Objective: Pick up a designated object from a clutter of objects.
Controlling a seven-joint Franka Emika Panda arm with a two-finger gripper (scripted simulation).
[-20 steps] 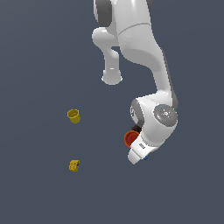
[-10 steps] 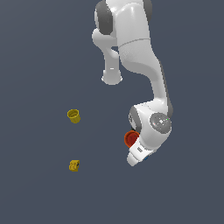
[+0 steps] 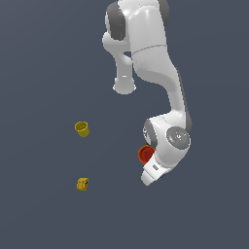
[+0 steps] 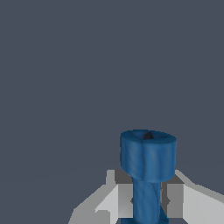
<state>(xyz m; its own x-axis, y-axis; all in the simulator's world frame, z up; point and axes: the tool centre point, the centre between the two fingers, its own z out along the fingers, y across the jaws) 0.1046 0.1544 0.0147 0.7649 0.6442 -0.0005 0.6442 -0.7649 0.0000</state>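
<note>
Looking through the wrist view, you see the hand [image 4: 147, 202] clenched on the blue piece [image 4: 148, 170]: a grey finger [image 4: 124, 199] presses on each side of its narrow stem, and its wider, rounded head stands out past the fingertips. Only plain dark worktop [image 4: 65, 78] shows behind it; whether the piece touches that surface, you cannot tell.

In the exterior view the white arm [image 3: 155, 73] reaches down and folds at the wrist, and the hand is visible at its end, but the blue piece is mostly hidden. The orange-red cup [image 3: 145, 154] sits just beside the wrist, on the exterior view's left of it, partly covered by the arm. Well apart, toward the exterior view's left, the yellow cup [image 3: 82, 128] lies tilted, its mouth facing upward in the picture. The yellow lumpy block [image 3: 82, 184] rests nearer the lower edge, apart from the cup.
</note>
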